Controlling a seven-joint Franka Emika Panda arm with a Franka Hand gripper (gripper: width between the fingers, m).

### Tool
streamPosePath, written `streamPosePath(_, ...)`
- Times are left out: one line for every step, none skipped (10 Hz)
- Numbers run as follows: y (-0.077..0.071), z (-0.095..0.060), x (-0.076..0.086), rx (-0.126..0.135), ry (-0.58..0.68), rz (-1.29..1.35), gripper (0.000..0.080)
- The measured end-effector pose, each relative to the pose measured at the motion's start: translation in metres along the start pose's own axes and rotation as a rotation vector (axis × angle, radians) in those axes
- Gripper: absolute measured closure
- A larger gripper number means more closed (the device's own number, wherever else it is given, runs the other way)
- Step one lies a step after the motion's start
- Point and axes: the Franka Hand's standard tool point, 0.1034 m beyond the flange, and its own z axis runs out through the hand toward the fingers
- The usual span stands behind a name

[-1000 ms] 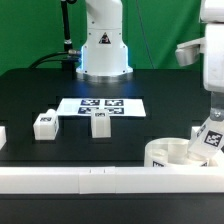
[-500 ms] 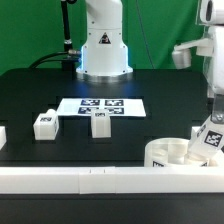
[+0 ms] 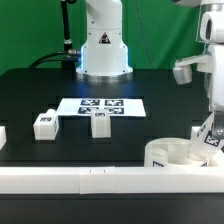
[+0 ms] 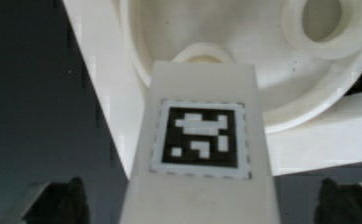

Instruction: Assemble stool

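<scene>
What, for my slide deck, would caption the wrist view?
Wrist view: a tagged white leg in front of the round seat, flanked by the open gripper, fingertips clear of it.

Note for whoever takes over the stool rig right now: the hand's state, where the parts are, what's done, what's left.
Hand: open, fingers on either side of the tilted leg, gaps showing, no grip.
Tilted leg: in a hole of the seat, at the exterior view's right.
Outer leg and middle leg: loose on the table, by the marker board.
Done: the tilted leg is set in its hole.
Left: grip the tilted leg, then screw it tight and fit the other two to the seat.
</scene>
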Motion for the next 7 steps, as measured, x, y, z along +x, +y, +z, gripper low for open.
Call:
streamPosePath(0.0,0.0002,-0.0001,0.0,0.0,0.015,0.0271)
streamPosePath(-0.0001,0.0004,-0.0005,0.001,-0.001,0.015,0.041)
streamPosePath(-0.0002,0.0006,-0.0006,0.002,-0.001,0.03,0.0462)
streamPosePath(-0.0002,0.0007,-0.0007,0.002,-0.001,0.121,0.0462)
streamPosePath(-0.0002,0.0007,-0.0006,0.002,-0.001,0.206,0.0462)
streamPosePath(-0.0002,0.0007,-0.0007,0.002,-0.001,0.279,0.0462)
streamPosePath(-0.0003,0.0006,-0.0005,0.002,0.0,0.353,0.0462)
